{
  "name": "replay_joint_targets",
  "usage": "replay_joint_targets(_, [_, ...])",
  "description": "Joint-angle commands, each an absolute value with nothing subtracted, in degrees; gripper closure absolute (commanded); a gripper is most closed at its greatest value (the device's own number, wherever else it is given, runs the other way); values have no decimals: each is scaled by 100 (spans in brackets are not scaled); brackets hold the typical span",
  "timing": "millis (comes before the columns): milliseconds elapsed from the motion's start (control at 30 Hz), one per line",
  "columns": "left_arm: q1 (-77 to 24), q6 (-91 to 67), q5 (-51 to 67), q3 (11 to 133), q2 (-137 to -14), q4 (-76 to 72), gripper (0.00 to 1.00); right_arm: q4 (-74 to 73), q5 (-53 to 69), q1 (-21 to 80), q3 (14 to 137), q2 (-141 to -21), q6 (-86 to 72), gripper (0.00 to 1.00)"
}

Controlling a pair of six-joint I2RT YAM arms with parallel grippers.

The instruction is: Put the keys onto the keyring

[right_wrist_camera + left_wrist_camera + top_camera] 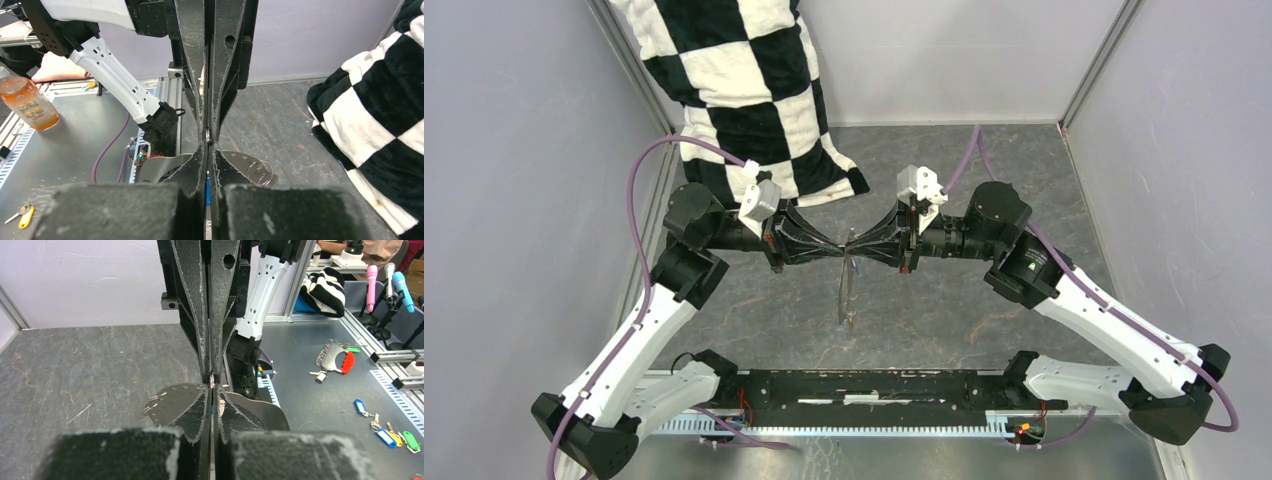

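My two grippers meet tip to tip above the middle of the table, the left gripper (838, 246) and the right gripper (860, 245) both shut. From where they meet hangs the keyring (846, 292), edge-on from above. In the wrist views the keyring (172, 402) is a flat grey metal piece with holes and small wire rings along its rim (247, 167). A blue key (207, 187) shows as a sliver through the gap between the right fingers. A red speck, probably the red key (852, 318), sits low on the keyring. The left gripper (212, 390) seems to pinch the keyring's edge.
A black-and-white checkered cushion (744, 90) leans at the back left, close behind the left gripper. Grey walls enclose the table. Outside lie an orange bottle (27, 102), a bunch of keys (337, 357) and coloured key tags (385, 432).
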State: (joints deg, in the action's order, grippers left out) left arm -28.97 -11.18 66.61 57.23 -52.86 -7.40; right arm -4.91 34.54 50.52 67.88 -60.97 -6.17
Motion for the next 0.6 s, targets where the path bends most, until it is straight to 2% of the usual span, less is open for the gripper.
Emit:
replay_joint_targets(0, [-2922,-938,6888,5914,-5210,-949,98,-371,3238,5038,6726,-5965,-617,100])
replay_joint_targets(67, [-2918,-746,6903,5931,-5209,-725,98,-396,3221,5036,6779,-5924,-608,100])
replay_joint_targets(100, [-2918,-507,6893,5970,-5224,-361,92,-506,3196,5037,6841,-5935,-571,100])
replay_joint_targets(133, [-2918,-156,6869,6065,-5258,184,83,-685,3161,5032,6920,-5948,-518,100])
replay_joint_targets(200, [-2922,1038,6836,6369,-5397,1503,74,-1037,3052,5036,7047,-6004,-406,100])
replay_joint_targets(267, [-2918,2000,6692,6692,-5555,2562,59,-1411,2966,5036,7161,-6074,-281,100])
replay_joint_targets(400, [-2919,3901,6401,7390,-5887,4414,57,-2064,2827,5045,7399,-6281,-90,99])
replay_joint_targets(567, [-2925,4477,6209,7717,-6263,5093,61,-2510,2751,5084,7613,-6447,-44,100])
